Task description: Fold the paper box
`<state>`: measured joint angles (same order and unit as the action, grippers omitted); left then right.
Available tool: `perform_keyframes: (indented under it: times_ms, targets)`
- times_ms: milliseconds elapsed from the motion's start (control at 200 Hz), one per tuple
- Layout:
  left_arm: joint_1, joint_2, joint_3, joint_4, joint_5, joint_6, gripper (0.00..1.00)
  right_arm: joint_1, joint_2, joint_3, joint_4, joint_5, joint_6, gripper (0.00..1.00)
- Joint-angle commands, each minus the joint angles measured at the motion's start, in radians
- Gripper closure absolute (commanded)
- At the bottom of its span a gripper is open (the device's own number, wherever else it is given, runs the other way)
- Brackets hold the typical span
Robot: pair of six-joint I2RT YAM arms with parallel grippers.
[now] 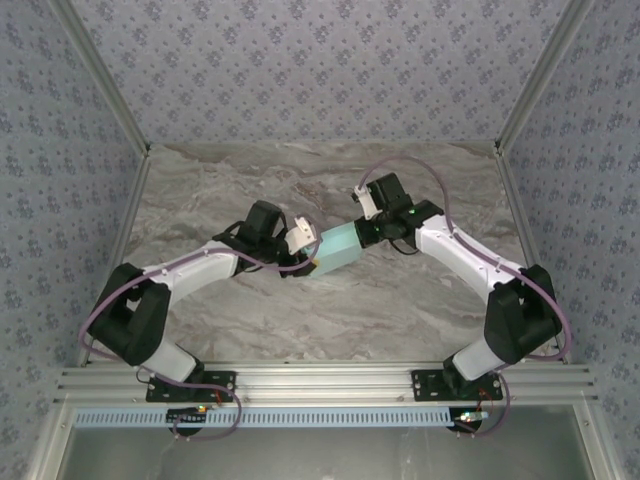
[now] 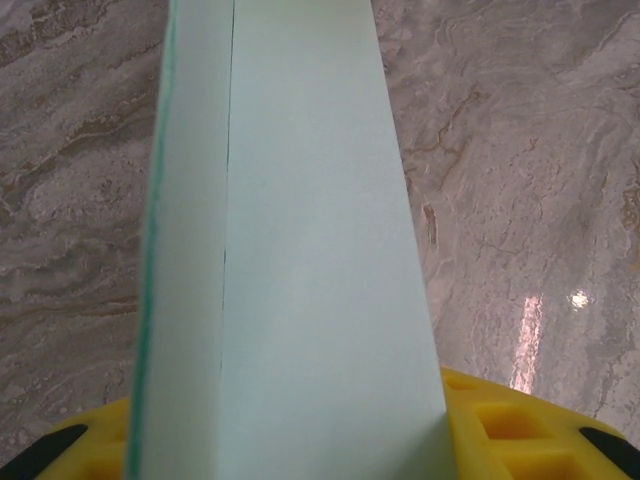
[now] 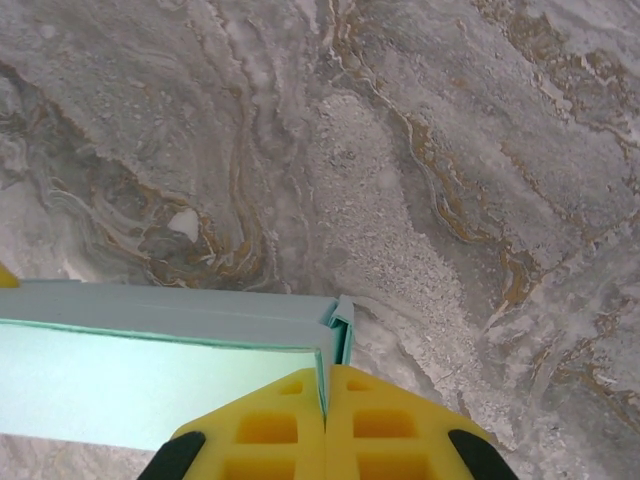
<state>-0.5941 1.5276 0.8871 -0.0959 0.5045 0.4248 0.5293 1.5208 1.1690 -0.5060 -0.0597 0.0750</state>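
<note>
Spanning the gap between both arms over the middle of the marble tabletop (image 1: pixel 300 320): paper box (image 1: pixel 340 250), pale turquoise, folded into a long rectangular shape. At its left end the left jaws grip it, box wall running out between the yellow pads (image 2: pixel 500 430). At its right end the right jaws are closed, pinching a thin flap.

Bright, even light; glare patches on table (image 2: pixel 527 215); near paper box (image 2: pixel 300 300) slightly soft.
</note>
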Motion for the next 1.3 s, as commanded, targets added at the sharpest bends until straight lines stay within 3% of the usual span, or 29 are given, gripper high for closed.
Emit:
perform_keyframes:
  times_ms: [0,839,1294]
  targets:
    - [0.003,0.016,-0.013,0.028,-0.037,-0.028,0.68,0.015,-0.006,-0.047,0.031,0.05,0.053,0.93]
    - [0.003,0.04,-0.049,0.036,-0.053,-0.026,0.66,0.026,-0.09,-0.336,0.313,0.061,0.003,0.94]
    - [0.003,0.023,-0.065,0.048,-0.066,-0.051,0.55,0.083,-0.126,-0.49,0.49,0.144,0.046,0.95]
